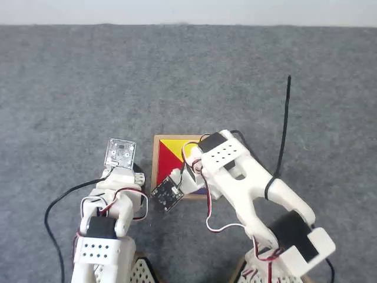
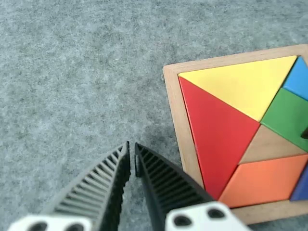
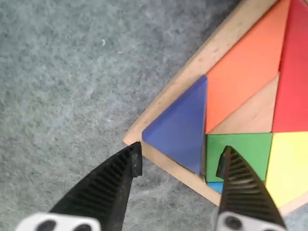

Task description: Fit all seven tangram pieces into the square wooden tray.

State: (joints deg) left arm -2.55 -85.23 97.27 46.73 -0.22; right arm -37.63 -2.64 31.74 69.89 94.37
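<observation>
Fingers of my right gripper [image 3: 182,154] stood apart, straddling the tray [image 3: 192,77] corner holding the purple triangle [image 3: 183,125]. My left gripper [image 2: 132,147] was closed, empty, beside the tray.

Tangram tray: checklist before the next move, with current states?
1. Right pincer open and empty: ok. It straddles the tray corner at the indigo triangle.
2. Left pincer shut, empty, over the carpet beside the tray: ok.
3. Indigo triangle flush in its slot: cannot tell.
4. Tan triangle a piece rather than bare tray floor: cannot tell.
5. Yellow triangle and red triangle lying flat, edges meeting: ok.
</observation>
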